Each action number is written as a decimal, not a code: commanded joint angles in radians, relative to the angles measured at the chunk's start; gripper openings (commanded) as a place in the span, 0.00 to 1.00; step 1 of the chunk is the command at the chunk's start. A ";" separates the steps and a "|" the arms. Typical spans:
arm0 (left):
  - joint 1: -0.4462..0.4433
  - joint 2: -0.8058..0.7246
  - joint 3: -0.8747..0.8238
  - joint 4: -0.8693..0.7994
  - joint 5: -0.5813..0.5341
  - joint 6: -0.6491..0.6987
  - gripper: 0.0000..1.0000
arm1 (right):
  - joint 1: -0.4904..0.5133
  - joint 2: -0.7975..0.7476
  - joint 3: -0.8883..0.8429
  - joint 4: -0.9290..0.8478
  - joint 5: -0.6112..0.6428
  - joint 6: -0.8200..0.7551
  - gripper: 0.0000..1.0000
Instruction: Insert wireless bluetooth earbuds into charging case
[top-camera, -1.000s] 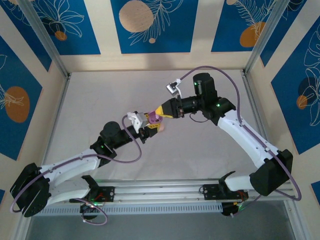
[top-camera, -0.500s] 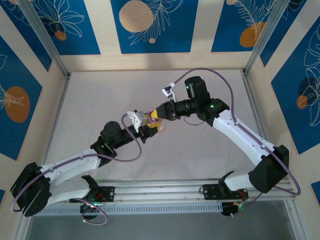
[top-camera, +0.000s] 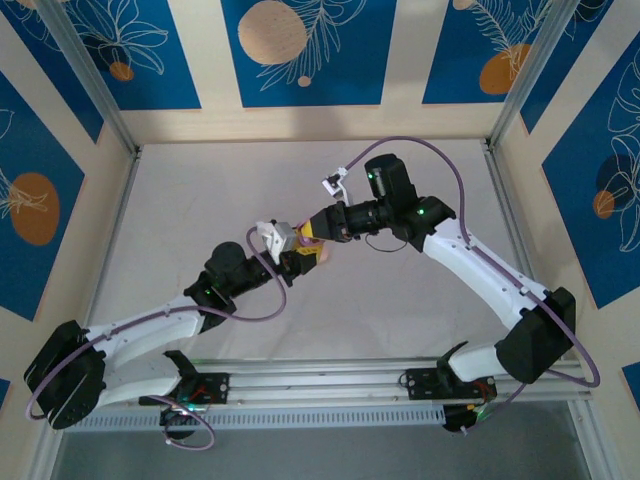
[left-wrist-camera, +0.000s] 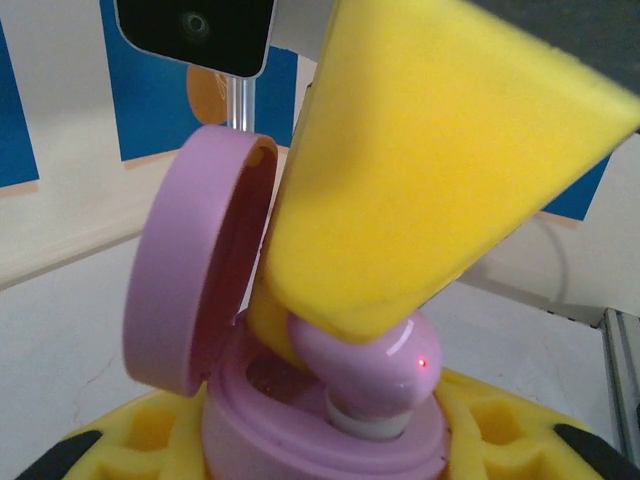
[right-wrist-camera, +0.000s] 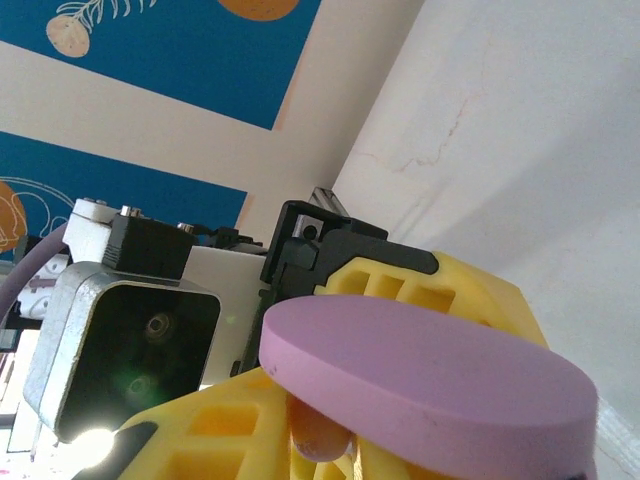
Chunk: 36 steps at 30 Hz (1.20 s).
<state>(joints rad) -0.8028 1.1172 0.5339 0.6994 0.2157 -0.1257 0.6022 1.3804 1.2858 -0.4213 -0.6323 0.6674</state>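
Earbud (left-wrist-camera: 375, 365) sits partway into the open pink charging case (left-wrist-camera: 185, 290) my left gripper (top-camera: 298, 262) clamps, my right gripper (top-camera: 313, 232) pinching the bud narrowly.

no writing, label, brand, number or sign can be read.
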 joint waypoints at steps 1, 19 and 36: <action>-0.004 -0.018 0.026 0.108 -0.007 -0.018 0.25 | 0.005 0.016 0.033 -0.102 0.057 -0.038 0.22; -0.004 -0.040 0.017 0.090 -0.004 -0.018 0.25 | 0.011 0.040 0.132 -0.215 0.104 -0.060 0.30; -0.005 -0.084 -0.013 0.026 -0.050 -0.008 0.25 | -0.050 -0.210 0.052 -0.063 0.102 -0.198 0.38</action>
<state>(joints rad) -0.8028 1.0679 0.5327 0.7166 0.1932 -0.1253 0.5846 1.2732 1.3815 -0.5545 -0.5579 0.5278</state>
